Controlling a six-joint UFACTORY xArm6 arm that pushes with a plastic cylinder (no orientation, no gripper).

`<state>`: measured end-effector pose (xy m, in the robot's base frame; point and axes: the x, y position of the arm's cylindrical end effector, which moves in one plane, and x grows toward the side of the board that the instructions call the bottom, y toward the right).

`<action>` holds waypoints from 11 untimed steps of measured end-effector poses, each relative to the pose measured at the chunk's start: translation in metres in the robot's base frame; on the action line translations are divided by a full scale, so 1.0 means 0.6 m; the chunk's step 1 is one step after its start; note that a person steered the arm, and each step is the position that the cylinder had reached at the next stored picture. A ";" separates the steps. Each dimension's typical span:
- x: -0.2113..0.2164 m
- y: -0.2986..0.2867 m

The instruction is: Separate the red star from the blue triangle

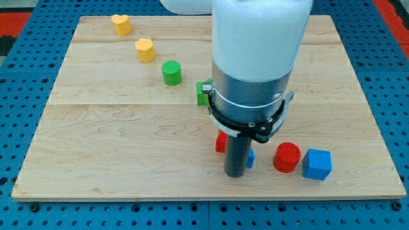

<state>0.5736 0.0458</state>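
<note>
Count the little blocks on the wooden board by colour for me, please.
Yellow: 2
Green: 2
Red: 2
Blue: 2
Total: 8; the arm half hides three.

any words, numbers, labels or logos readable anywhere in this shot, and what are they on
None: no text, number, label or logo shows in this view.
The wooden board, the blocks such as the blue cube and red cylinder, and the arm's white and grey housing all look plain and unmarked.

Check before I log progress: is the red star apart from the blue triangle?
Cannot tell: red star and blue triangle peek out beside my tip.
</note>
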 end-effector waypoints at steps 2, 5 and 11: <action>-0.013 -0.042; -0.023 0.011; -0.102 -0.069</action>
